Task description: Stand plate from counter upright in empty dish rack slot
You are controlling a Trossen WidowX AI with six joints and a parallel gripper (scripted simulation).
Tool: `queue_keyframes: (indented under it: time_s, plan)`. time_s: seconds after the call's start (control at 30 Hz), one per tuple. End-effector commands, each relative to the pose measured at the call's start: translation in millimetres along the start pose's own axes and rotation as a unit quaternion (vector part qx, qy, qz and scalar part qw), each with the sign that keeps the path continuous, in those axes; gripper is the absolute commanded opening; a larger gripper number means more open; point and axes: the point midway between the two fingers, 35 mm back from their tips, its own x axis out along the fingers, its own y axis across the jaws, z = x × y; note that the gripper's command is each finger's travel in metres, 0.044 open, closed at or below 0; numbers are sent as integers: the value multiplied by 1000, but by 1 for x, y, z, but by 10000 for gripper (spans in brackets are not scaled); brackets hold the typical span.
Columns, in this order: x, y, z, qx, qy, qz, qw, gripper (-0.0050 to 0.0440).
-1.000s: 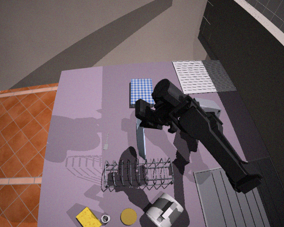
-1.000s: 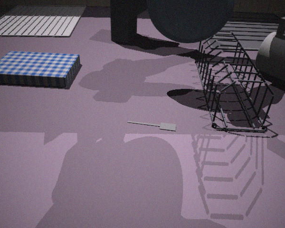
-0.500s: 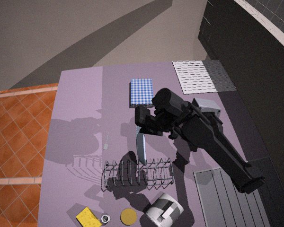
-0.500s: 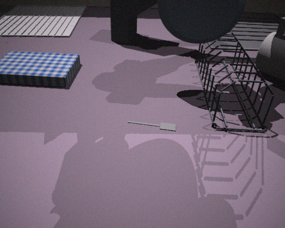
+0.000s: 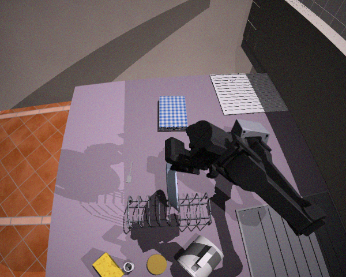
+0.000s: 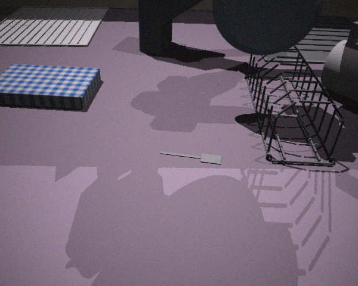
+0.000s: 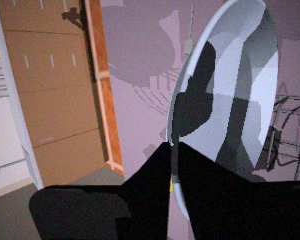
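One plate (image 5: 171, 184) (image 6: 265, 24) (image 7: 230, 95) is clamped in my gripper (image 5: 183, 169) (image 7: 172, 148), fingers pinched on its rim, disc pretty much upright. It's up off the counter (image 5: 96, 119) (image 6: 126, 138), its far end over the near side of the rack (image 5: 194, 220) (image 6: 319, 84). Spatula thing (image 5: 129, 178) (image 6: 210, 158) lies off to one side, checkered block (image 5: 172, 111) (image 6: 43, 80) is away from the rack, and a striped pot (image 5: 200, 256) (image 6: 345, 74) sits past it.

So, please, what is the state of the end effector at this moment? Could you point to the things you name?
End effector (image 5: 173, 167) (image 7: 172, 148): closed on the plate (image 5: 172, 186) (image 7: 227, 90), holding it upright above the counter.
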Motion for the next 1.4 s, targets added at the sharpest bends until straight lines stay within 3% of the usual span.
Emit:
queue_keyframes:
  time_s: [0.0, 0.93, 1.37]
  plan:
    - [-3, 4, -9, -7, -3, 8, 1000, 0]
    - [-12, -4, -58, -4, 6, 17, 1000, 0]
    - [-13, -6, -63, -4, 8, 18, 1000, 0]
